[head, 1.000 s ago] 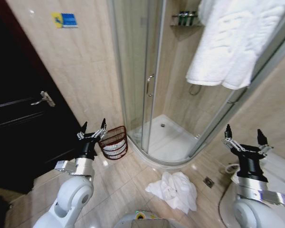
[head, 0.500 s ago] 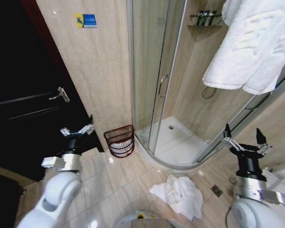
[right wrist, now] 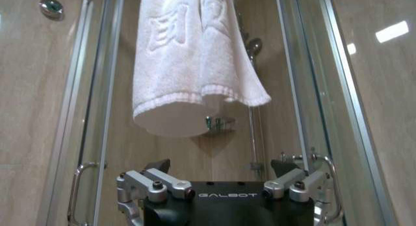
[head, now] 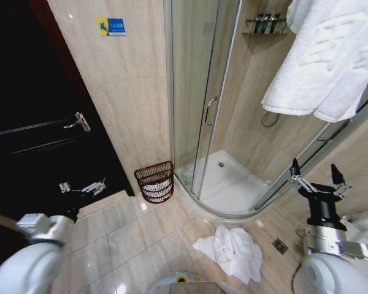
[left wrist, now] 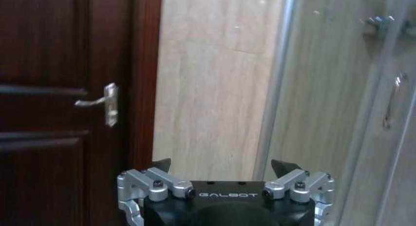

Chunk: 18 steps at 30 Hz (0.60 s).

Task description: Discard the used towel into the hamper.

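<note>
Bathroom floor: used towel (head: 231,251) crumpled near shower, hamper (head: 156,182) well apart by the wall; left gripper (head: 81,187), fingers apart, has swung toward the door, right gripper (head: 315,180) raised, spread; pickup unstarted.

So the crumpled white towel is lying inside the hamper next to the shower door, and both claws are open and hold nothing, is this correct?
Not quite. In the head view the crumpled white towel lies on the floor tiles in front of the shower, apart from the hamper. The rest holds: the hamper stands next to the shower door, and the left claw and right claw are open and hold nothing.
</note>
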Tool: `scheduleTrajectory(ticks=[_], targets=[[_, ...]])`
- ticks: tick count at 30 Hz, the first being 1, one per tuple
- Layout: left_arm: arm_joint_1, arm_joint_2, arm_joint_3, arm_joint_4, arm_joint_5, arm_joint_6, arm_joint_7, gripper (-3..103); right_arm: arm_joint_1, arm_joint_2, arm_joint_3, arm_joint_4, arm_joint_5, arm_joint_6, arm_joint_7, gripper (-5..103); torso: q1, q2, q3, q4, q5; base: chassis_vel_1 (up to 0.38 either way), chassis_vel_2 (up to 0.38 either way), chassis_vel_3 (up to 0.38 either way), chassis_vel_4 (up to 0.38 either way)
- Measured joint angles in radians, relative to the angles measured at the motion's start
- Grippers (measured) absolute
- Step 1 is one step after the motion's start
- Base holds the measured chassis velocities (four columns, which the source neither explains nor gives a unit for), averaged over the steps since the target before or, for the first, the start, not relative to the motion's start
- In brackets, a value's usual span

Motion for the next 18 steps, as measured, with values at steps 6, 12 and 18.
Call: scheduleTrajectory(ticks=[6,12,18], targets=[[0.060,-0.205,0.106,-0.017,0.154,-0.076,-0.018,100,0.012,0.016,-0.023,-0.004,0.003,-0.006,0.002,100,0.000,0.000,0.000,0.0006,-0.0002,0.000,0.000,0.000,0.000],[0.095,-0.285,0.275,-0.017,0.298,-0.210,-0.049,100,0.010,0.009,-0.040,0.007,-0.002,-0.009,0.001,100,0.000,0.000,0.000,0.0000,0.0000,0.000,0.000,0.000,0.000],[0.104,-0.303,0.378,-0.017,0.386,-0.270,-0.058,100,0.017,0.007,-0.047,0.015,-0.017,-0.023,0.001,100,0.000,0.000,0.000,0.0001,0.0001,0.000,0.000,0.000,0.000]])
